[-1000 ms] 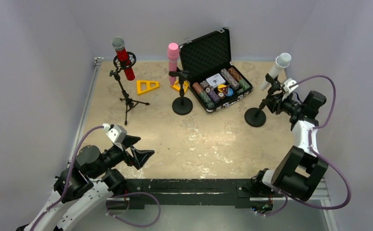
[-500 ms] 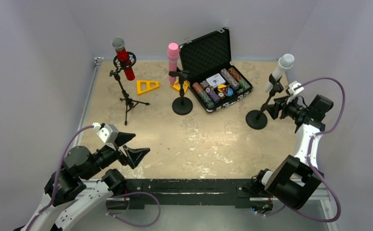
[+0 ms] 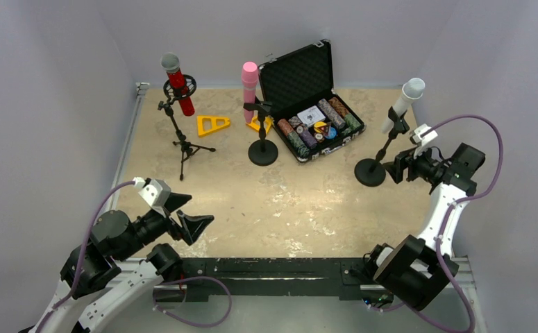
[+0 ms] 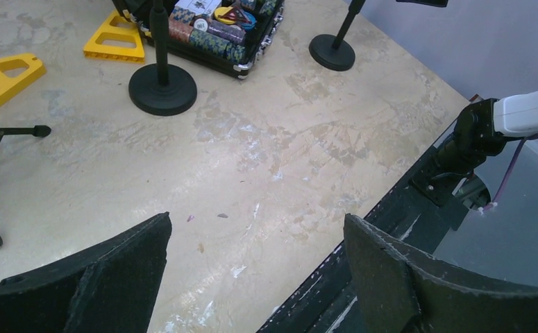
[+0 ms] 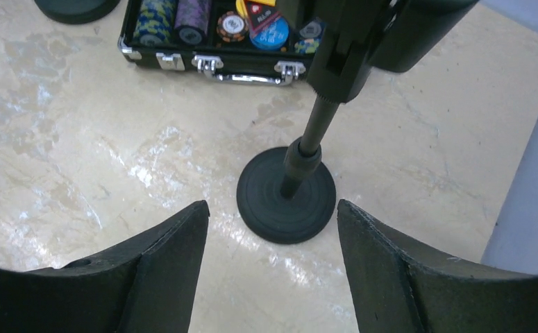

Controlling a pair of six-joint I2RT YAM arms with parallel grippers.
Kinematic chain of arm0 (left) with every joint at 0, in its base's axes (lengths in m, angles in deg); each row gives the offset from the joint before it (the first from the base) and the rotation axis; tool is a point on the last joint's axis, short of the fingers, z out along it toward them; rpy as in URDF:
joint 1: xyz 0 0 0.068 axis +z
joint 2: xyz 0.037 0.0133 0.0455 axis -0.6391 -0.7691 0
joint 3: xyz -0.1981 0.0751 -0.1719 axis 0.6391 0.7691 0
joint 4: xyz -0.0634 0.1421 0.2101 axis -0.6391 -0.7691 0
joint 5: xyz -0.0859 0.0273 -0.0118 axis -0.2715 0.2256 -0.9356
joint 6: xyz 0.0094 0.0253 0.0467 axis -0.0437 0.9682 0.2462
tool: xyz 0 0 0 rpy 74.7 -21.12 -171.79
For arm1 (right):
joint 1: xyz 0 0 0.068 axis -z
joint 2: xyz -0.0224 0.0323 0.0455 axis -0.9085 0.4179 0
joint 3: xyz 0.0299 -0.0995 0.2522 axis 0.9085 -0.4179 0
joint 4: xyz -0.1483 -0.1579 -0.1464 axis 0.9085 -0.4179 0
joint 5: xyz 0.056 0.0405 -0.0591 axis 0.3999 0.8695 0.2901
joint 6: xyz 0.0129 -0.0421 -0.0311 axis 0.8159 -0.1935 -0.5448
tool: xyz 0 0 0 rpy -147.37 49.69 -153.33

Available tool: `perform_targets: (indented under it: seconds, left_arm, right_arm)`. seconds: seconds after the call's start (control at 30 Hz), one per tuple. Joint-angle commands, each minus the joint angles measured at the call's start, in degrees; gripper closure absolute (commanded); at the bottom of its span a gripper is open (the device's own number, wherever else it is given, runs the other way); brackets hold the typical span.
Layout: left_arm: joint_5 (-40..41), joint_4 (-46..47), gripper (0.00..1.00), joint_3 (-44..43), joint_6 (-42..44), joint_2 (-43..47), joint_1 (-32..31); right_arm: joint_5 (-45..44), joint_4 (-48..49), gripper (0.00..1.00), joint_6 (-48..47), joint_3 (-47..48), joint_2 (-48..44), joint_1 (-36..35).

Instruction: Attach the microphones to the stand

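Note:
The glittery red microphone (image 3: 176, 80) sits in the clip of a tripod stand (image 3: 182, 142) at the back left. The pink microphone (image 3: 250, 87) sits in a round-base stand (image 3: 262, 151) at the back middle. The white microphone (image 3: 404, 101) sits tilted in a round-base stand (image 3: 371, 171) at the right; its base also shows in the right wrist view (image 5: 286, 194). My right gripper (image 3: 396, 168) is open and empty just right of that stand, apart from it. My left gripper (image 3: 191, 214) is open and empty high above the table at the near left.
An open black case (image 3: 313, 104) of poker chips lies at the back middle. Two yellow triangular pieces (image 3: 212, 125) lie between the back stands. White walls close in on three sides. A black rail (image 3: 266, 267) runs along the near edge.
My right gripper has let go of the white microphone's stand and drawn back to the right and down. My left arm has pulled back a little toward the near left.

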Motion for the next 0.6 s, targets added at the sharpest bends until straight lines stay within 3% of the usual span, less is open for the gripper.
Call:
perform_targets:
  seconds: [0.0,0.57]
  left_arm:
    - [1.3,-1.2,0.02,-1.9,0.7,-0.1,0.1]
    - [3.4,-3.4,0.01,-3.8,-0.7,1.3,0.1]
  right_arm:
    - [-2.9,-11.1,0.28,-9.4,2.0,-2.2,1.2]
    - [-5.8,-33.0,0.28,-21.9,2.1,-15.9,1.9]
